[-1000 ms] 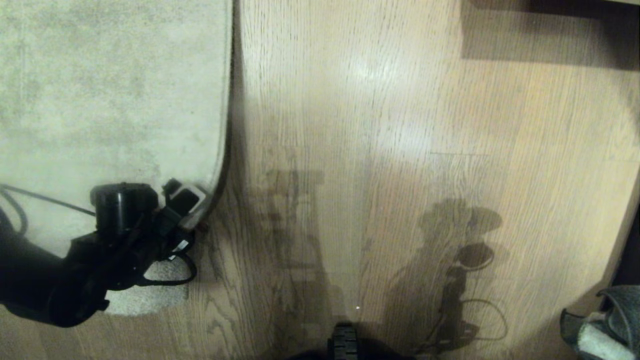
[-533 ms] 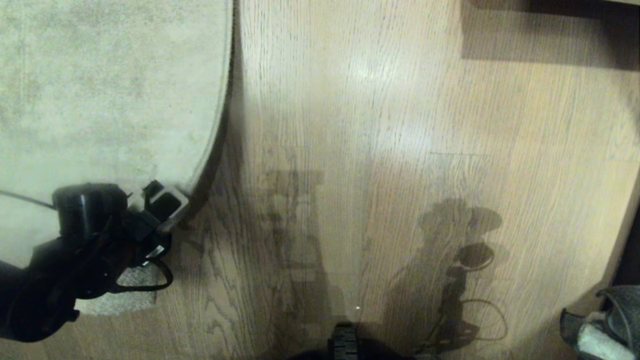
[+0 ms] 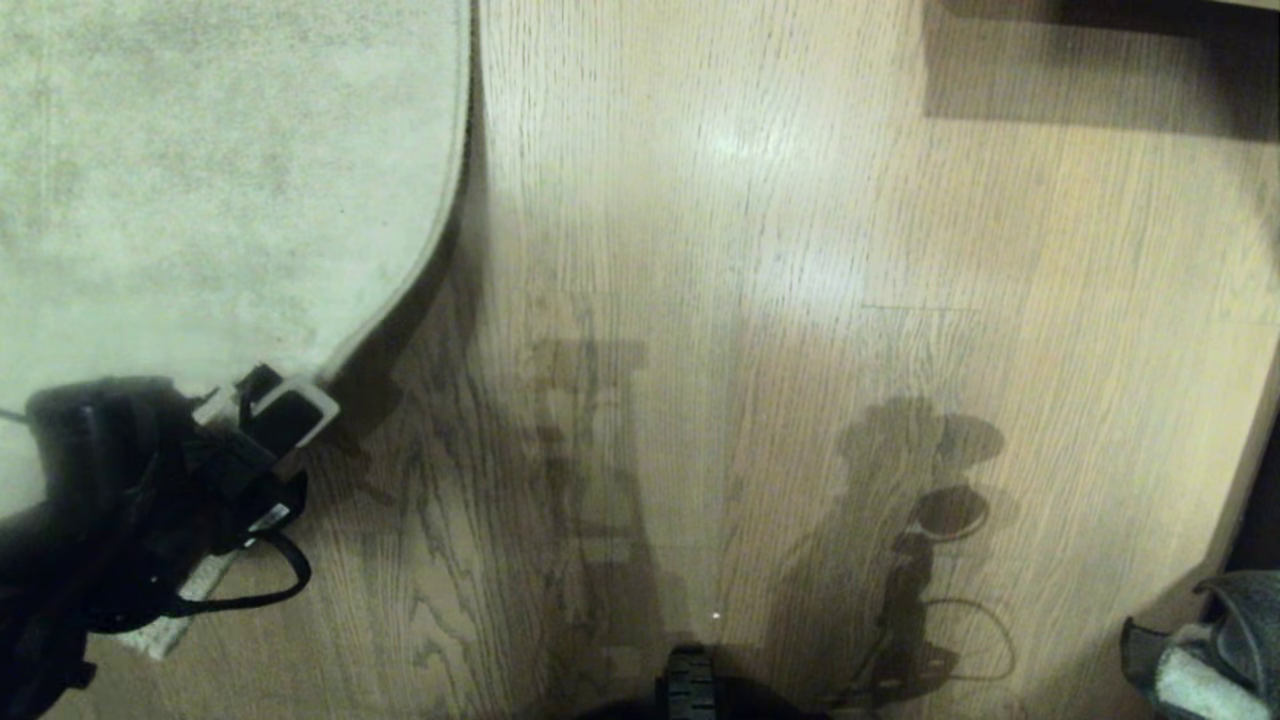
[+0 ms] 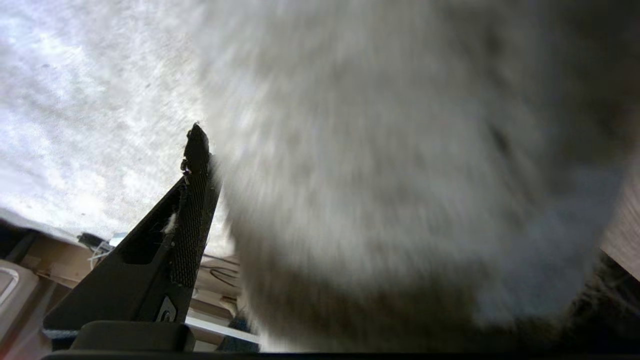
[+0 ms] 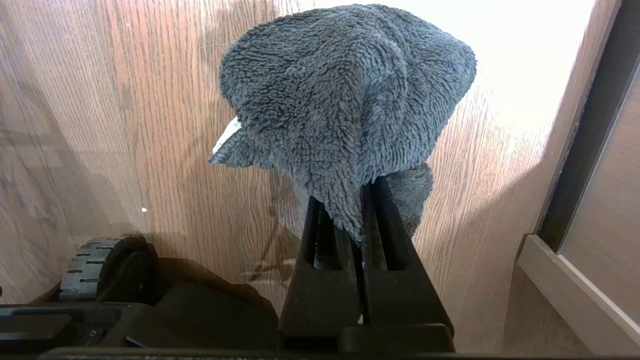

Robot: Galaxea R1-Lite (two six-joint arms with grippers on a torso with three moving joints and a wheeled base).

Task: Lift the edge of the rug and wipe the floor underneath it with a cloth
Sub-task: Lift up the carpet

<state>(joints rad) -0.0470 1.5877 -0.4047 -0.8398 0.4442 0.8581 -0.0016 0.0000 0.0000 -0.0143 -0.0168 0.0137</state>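
The pale grey-beige rug (image 3: 200,200) covers the left of the head view. Its rug edge (image 3: 400,290) curves up off the wood floor (image 3: 750,300) near the corner. My left gripper (image 3: 275,415) is at that raised corner with its jaws wide apart and the rug between them. In the left wrist view one black finger (image 4: 192,200) shows beside the blurred rug (image 4: 375,150); the other finger is hidden. My right gripper (image 5: 345,200) hangs low at the right, shut on the dark grey cloth (image 5: 345,95), which also shows as the cloth (image 3: 1215,640) in the head view.
A dark furniture base (image 3: 1100,60) lies at the far right. A wooden frame (image 5: 575,280) borders the floor by my right arm. My base wheel (image 3: 690,690) sits at the near middle, and arm shadows fall across the planks.
My left gripper has moved left and nearer to me, taking the rug corner along. The edge curls further back and more floor shows beside it. The right arm has not moved.
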